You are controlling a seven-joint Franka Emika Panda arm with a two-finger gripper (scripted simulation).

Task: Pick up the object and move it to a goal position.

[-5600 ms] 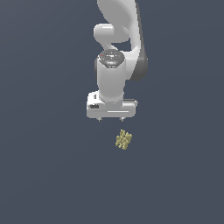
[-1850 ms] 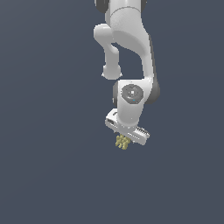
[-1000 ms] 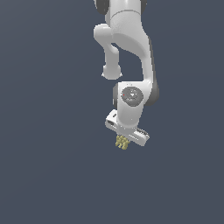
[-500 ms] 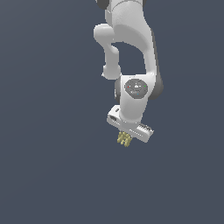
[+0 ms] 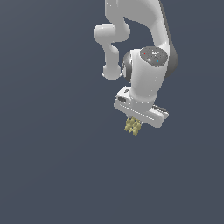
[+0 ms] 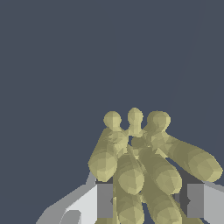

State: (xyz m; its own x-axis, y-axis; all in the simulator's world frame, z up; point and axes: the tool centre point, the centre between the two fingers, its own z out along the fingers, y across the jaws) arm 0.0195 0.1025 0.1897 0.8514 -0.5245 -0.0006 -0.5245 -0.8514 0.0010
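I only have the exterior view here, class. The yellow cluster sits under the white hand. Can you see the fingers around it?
Observer: Yes. In the wrist view a grey finger stands on each side of the olive-yellow rod cluster.
Operator: Is it one solid lump?
Observer: No, separate round-ended rods, crossing each other.
Operator: Anything beneath it?
Observer: Only plain dark background shows beyond the gripper.

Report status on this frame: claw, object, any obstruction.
Claw shut on the spiky cluster. Cluster sits between the fingers, rods poking out below. Nothing else in view, no obstruction seen.
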